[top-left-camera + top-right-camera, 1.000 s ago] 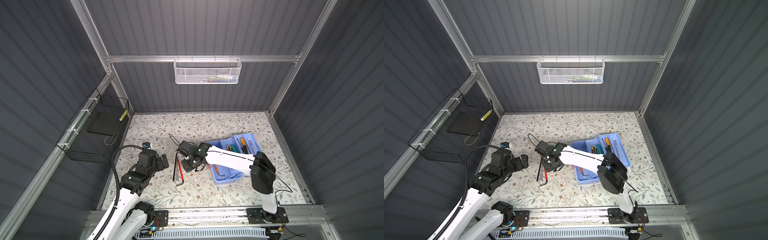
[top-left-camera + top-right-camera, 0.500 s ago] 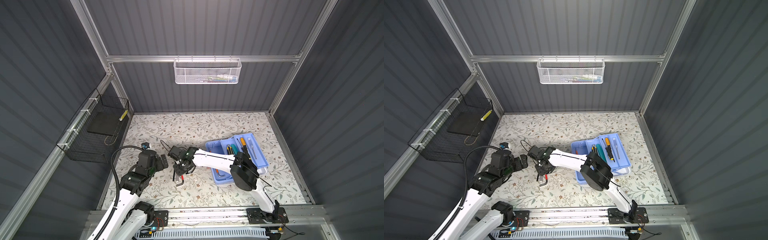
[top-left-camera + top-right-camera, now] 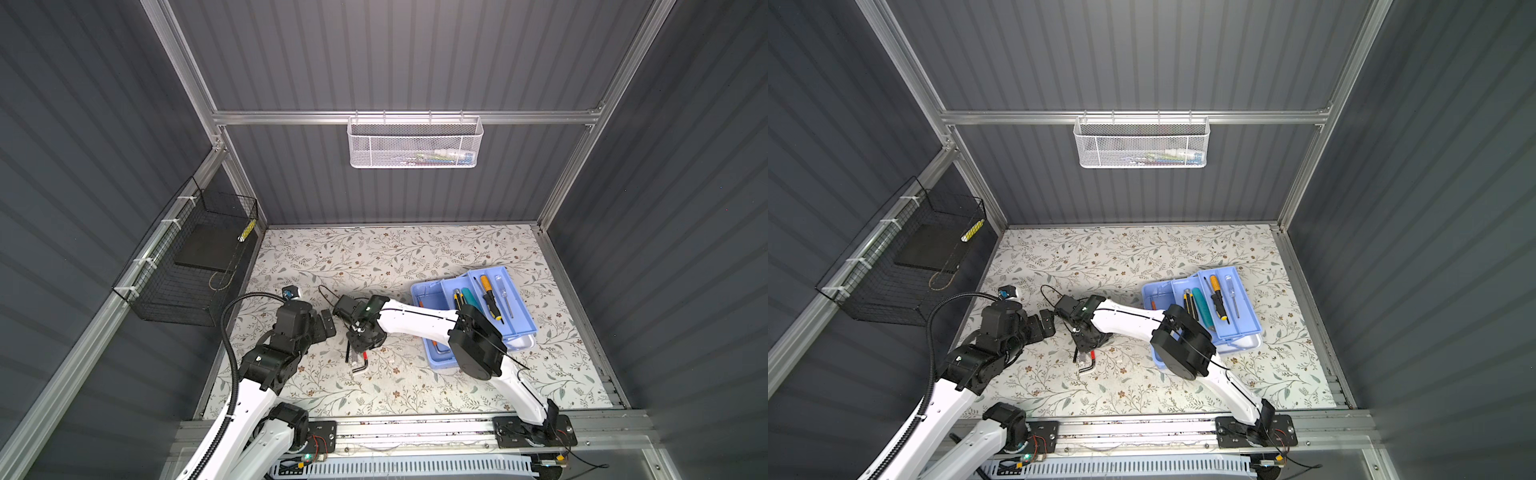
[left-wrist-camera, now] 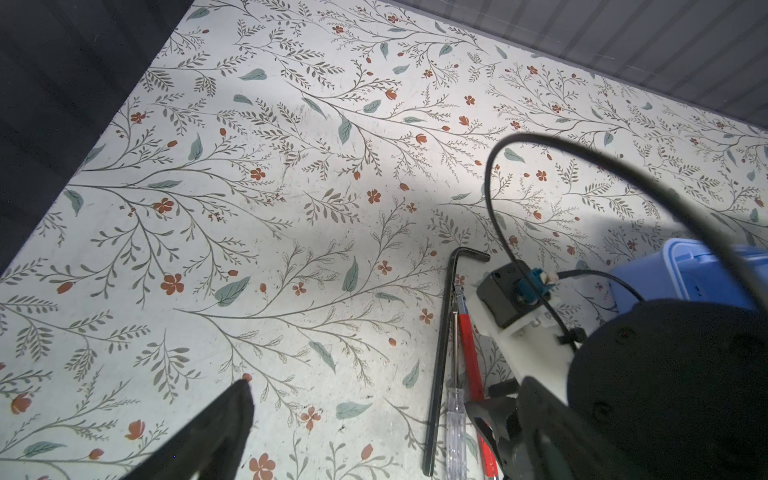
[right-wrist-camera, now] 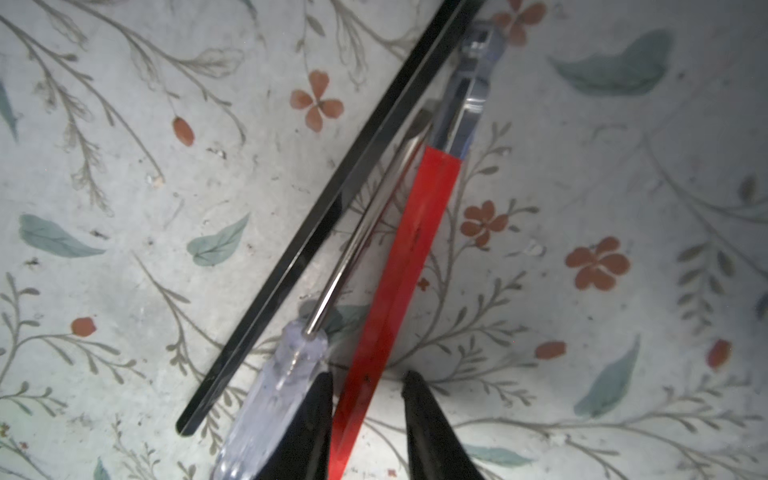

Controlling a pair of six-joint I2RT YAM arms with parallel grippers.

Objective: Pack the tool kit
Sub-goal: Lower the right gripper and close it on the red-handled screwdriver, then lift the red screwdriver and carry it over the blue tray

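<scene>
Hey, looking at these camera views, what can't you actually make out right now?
Toolbox lower compartment: the right arm covers most of it in both top views.
White basket contents: too small, behind mesh, in both top views.
Red-handled tool: handle end cut off by the right wrist view's edge; right gripper covers most of it in both top views.

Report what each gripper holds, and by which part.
Nothing is gripped yet. The right gripper straddles the handle of the red tool, jaws apart; the left gripper is open and empty.
</scene>
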